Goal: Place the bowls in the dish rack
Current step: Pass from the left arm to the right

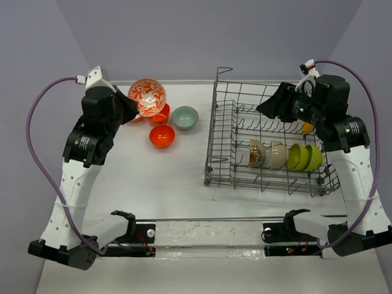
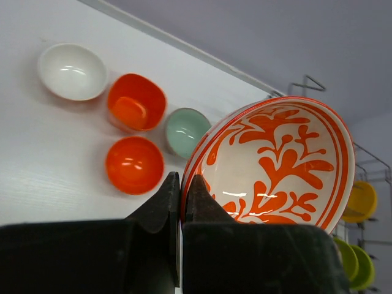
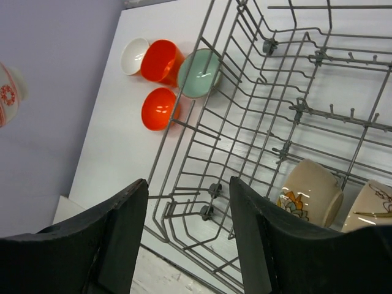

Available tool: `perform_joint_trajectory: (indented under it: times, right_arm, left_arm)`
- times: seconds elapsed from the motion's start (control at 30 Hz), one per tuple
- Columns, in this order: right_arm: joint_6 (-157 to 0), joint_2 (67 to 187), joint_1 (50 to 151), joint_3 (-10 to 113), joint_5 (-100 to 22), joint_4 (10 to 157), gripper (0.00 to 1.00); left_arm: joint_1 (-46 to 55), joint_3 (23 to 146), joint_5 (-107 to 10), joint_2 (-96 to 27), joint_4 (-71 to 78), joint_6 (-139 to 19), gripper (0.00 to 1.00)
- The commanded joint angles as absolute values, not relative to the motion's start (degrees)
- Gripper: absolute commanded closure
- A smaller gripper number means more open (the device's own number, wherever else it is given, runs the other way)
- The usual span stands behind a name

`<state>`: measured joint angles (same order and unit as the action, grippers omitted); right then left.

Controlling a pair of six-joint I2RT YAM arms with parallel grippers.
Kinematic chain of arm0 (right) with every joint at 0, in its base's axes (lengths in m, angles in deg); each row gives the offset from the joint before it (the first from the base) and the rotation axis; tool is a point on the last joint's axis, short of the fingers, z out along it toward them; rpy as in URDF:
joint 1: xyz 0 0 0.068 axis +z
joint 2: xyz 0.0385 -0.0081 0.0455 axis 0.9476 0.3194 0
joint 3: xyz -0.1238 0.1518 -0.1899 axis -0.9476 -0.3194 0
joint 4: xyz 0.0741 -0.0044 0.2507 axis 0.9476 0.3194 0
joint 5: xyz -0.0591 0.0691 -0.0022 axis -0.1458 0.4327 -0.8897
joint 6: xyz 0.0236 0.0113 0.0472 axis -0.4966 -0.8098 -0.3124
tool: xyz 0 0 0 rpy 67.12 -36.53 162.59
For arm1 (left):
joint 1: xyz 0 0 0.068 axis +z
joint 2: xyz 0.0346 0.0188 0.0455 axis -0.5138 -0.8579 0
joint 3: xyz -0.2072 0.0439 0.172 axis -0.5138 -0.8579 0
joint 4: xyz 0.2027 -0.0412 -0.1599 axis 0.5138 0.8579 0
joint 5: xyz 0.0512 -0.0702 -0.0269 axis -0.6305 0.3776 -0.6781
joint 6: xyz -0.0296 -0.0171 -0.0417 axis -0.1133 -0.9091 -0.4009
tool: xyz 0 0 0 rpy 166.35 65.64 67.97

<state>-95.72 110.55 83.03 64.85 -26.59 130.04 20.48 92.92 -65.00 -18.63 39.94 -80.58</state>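
Note:
My left gripper is shut on the rim of a white bowl with a red-orange pattern, holding it tilted above the table's far left. Below it on the table sit a white bowl, an orange bowl, a pale teal bowl and a red-orange bowl. The dish rack stands on the right, with two cream bowls, two lime green bowls and a yellow one in it. My right gripper hangs open and empty over the rack's far side.
The rack's tall wire wall stands between the loose bowls and the rack's inside. Upright tines run in rows across the rack floor. The table's back edge meets a lilac wall just behind the bowls.

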Motion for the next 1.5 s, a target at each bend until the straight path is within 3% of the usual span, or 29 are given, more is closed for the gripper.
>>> perform_joint_trajectory:
  times: [0.0, 0.13, 0.37, 0.83, 1.07, 1.47]
  right_arm:
    - [-94.83, 112.35, 84.55, 72.59, -22.40, 131.80, 0.39]
    - [-95.44, 114.11, 85.79, 76.55, -23.79, 132.94, 0.40]
    - [-95.45, 116.75, 89.48, 82.87, -28.80, 135.49, 0.41]
    - [-92.63, 118.16, 90.53, 78.14, -38.29, 136.72, 0.41]
    - [-91.75, 119.21, 91.59, 75.86, -42.52, 135.49, 0.41]
    - [-91.93, 122.46, 96.77, 73.57, -51.74, 131.54, 0.54]
  left_arm:
    - [9.94, 103.03, -70.37, -22.34, 43.83, -80.42, 1.00]
    - [-5.07, 111.98, -76.62, -29.55, 45.78, -81.66, 1.00]
    - [-15.56, 121.32, -82.43, -41.15, 47.80, -82.89, 1.00]
    - [-23.83, 142.58, -84.28, -60.06, 51.40, -81.31, 1.00]
    - [-25.07, 143.92, -84.19, -62.00, 50.62, -81.22, 1.00]
    - [-25.51, 143.83, -82.70, -64.46, 49.30, -80.52, 1.00]
